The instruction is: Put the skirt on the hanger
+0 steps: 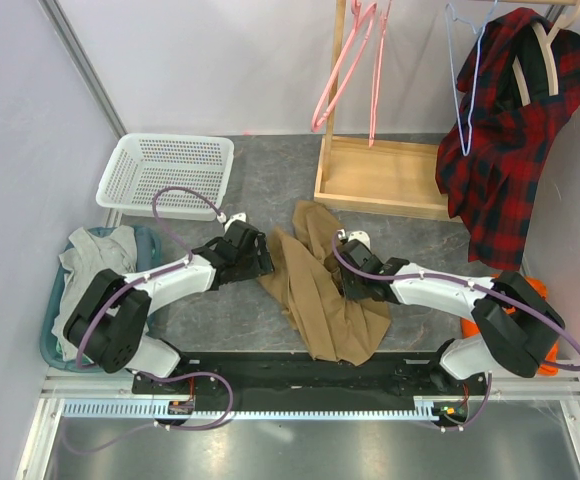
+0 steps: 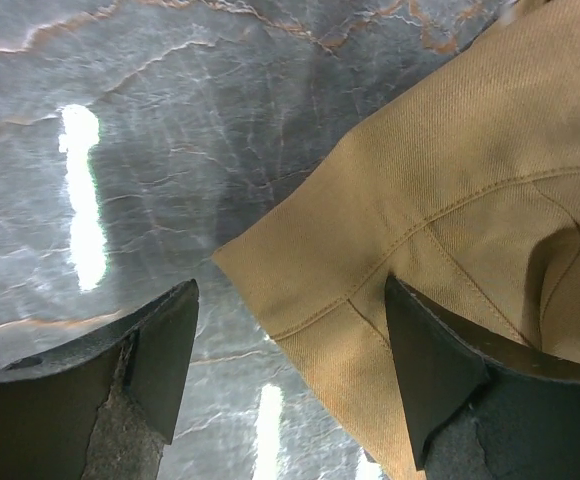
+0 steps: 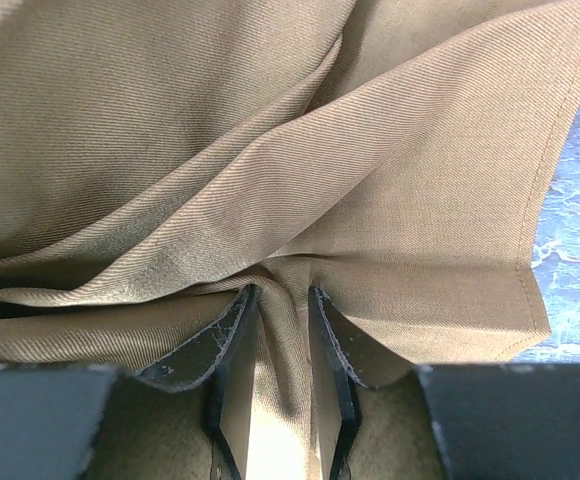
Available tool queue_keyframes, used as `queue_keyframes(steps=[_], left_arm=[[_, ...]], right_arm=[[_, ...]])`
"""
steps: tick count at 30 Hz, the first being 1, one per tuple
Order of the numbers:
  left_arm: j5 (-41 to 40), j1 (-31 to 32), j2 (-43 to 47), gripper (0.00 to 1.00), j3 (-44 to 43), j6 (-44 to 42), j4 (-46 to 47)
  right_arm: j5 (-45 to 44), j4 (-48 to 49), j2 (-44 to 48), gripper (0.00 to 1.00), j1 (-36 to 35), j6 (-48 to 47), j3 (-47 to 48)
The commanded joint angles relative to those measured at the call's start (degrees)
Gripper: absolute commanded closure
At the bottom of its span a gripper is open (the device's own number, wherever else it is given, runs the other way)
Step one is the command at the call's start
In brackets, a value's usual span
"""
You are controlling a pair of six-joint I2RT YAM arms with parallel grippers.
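Your left gripper [image 2: 290,310] stands wide open astride a stitched corner on the left edge of the skirt [image 1: 320,290], gripping nothing. The skirt lies crumpled on the table [image 1: 270,190], and your right gripper [image 3: 282,300], on its right side, pinches a fold of cloth. The hanger [image 1: 335,80] hangs beyond the skirt, well apart.

the skirt [image 1: 320,295] is plain tan-brown twill, rumpled into loose folds on the grey marbled tabletop [image 1: 270,180] at the middle of the top view. its narrow end lies toward 12 o'clock and its wider end spreads toward 5 o'clock. a stitched hem corner points to 9 o'clock. the hanger [image 1: 338,75], thin and pink, hangs on the wooden rack [image 1: 380,180] at 12 o'clock of the skirt, well apart from it.
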State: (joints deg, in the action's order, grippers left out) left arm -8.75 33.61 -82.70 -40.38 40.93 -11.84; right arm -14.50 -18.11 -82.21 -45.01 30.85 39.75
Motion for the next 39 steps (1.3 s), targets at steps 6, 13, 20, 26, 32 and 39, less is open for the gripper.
queue_keyframes(steps=[6, 13, 20, 26, 32, 39], left_arm=[[2.16, -0.29, 1.04, 0.39, 8.38, 7.24, 15.34], [-1.07, -0.82, 0.51, 0.98, 0.34, 1.63, 7.99], [-12.08, -0.73, 10.35, 0.98, -16.56, -14.2, -19.17], [-3.39, -0.03, 19.32, 0.98, -14.83, -15.7, -28.07], [5.84, 0.06, 24.5, 0.98, -7.18, -12.02, -29.47], [13.05, 0.23, 24.51, 0.98, -1.81, -7.71, -28.86]], right_arm=[[-1.23, -1.93, 2.41, 0.68, 1.51, 1.67, -0.11], [-0.97, -2.54, 4.16, 0.68, 1.6, 2.37, -0.64], [-0.61, -6.76, 8.3, 0.33, 2.03, -0.26, 2.61], [-2.72, -8.19, 9.0, 0.2, 3.44, -5.61, 14.73], [1.73, 2.87, 0.14, 0.2, 3.97, -12.29, 25.98], [8.52, 3.96, -20.59, 0.22, 4.94, -14.15, 42.14]])
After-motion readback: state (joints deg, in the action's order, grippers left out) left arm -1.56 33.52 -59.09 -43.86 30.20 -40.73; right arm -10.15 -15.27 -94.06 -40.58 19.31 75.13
